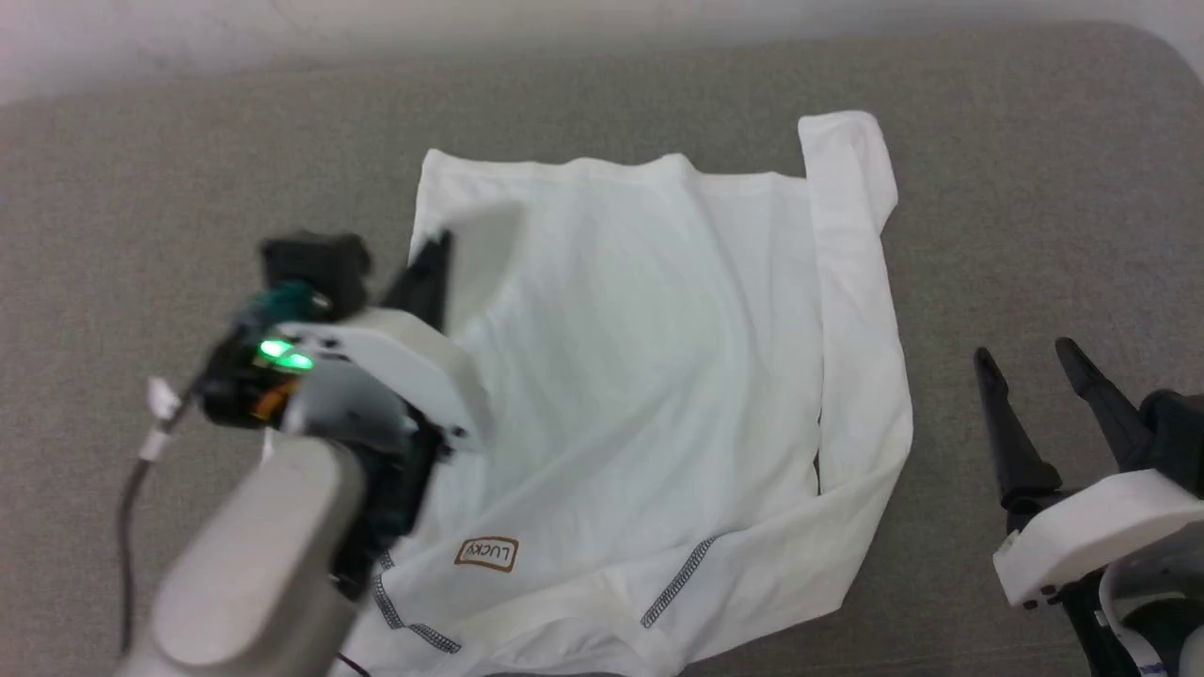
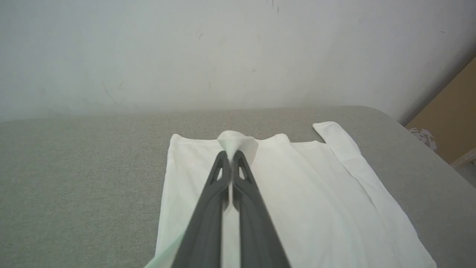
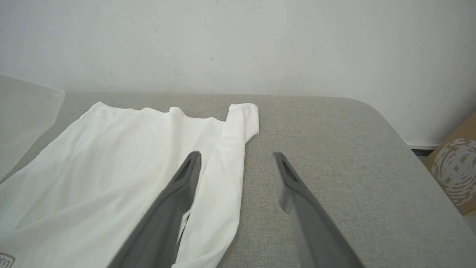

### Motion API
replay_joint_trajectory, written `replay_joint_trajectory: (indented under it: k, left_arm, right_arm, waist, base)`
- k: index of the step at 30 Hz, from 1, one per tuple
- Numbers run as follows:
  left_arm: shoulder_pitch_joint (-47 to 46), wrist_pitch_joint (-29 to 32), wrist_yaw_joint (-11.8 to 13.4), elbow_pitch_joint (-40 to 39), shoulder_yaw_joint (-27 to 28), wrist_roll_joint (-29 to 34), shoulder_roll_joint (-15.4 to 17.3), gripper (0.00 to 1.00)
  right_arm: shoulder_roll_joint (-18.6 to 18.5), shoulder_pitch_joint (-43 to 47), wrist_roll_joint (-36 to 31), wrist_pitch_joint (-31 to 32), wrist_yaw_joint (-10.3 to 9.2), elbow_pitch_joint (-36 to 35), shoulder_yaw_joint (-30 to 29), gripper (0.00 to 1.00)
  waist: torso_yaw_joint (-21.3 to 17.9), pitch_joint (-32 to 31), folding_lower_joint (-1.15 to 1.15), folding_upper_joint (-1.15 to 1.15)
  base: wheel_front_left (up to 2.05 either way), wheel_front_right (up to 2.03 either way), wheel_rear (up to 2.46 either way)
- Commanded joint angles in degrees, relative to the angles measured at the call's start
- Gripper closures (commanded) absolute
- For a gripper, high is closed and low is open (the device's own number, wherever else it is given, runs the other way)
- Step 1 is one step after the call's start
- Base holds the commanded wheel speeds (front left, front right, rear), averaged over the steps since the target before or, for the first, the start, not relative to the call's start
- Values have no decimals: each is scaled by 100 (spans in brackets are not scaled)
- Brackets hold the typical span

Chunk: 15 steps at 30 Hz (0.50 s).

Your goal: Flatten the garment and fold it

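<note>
The garment (image 1: 640, 376) is cut off by the head view's edge at 6 o'clock, and its 8 o'clock side is hidden behind the blurred left arm (image 1: 273, 536). The patch (image 3: 5, 259) is cropped at 8 o'clock in the right wrist view.

Grey fabric surface (image 1: 1035, 188), plain white wall (image 2: 223, 56) behind, cardboard box (image 3: 453, 175) beside

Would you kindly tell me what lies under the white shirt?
The garment lies on a grey fabric surface, visible around it; anything directly beneath the cloth is covered.
</note>
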Motion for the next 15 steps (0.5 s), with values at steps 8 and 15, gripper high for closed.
replay_joint_trajectory:
  k: [8, 15]
  left_arm:
    - [520, 46, 260, 192, -917, 38, -1132, 100]
    - [649, -232, 126, 768, -1402, 21, -1830, 100]
  right_arm:
    - [-47, 122, -10, 133, -11, -251, 53, 0]
    - [-72, 79, -82, 113, -11, -379, 53, 0]
  waist:
    - [-202, -72, 2, 0]
    - [-402, 366, 2, 0]
  base:
    - [0, 0, 0]
    - [0, 0, 0]
